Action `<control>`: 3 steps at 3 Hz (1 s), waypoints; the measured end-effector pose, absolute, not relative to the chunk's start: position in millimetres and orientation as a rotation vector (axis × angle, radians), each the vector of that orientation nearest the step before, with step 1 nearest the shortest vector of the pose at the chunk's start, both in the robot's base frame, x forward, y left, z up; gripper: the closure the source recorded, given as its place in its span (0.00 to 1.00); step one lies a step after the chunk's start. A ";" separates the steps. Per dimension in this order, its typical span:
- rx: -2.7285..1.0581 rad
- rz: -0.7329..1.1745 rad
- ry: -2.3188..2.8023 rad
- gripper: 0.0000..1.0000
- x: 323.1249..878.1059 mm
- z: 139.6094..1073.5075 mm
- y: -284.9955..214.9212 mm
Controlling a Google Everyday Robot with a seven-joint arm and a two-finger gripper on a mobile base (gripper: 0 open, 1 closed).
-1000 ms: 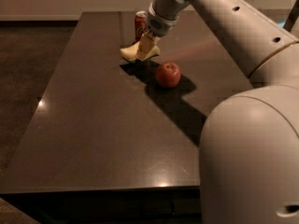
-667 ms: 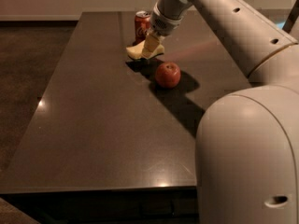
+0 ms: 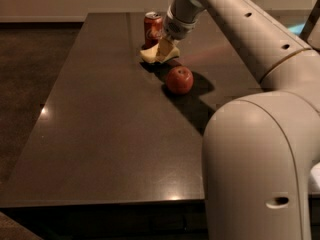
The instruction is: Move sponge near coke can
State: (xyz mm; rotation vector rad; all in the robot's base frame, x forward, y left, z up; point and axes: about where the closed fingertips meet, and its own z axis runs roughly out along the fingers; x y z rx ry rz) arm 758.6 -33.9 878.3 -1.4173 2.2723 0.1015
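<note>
Nearest: the robot's arm (image 3: 250,149), a bulky pale link filling the lower right, reaching up and back over the desk (image 3: 100,134).
Apple: round, red, standing on the desk just in front of and right of the sponge, apart from it.
Sponge (image 3: 151,56): between apple and coke can, at the desk surface; long axis roughly left-right, left end pointing left and low, right end tilted up under the gripper.
Gripper (image 3: 167,48): pointing down over the sponge's right end; fingers opening.
Coke can (image 3: 153,28): upright, just behind the sponge, near the far edge.
</note>
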 end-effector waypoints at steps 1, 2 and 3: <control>-1.411 0.096 2.267 0.13 763.1 877.3 -36.4; -1.415 0.099 2.269 0.00 763.7 873.9 -34.6; -1.415 0.099 2.269 0.00 763.7 873.8 -34.5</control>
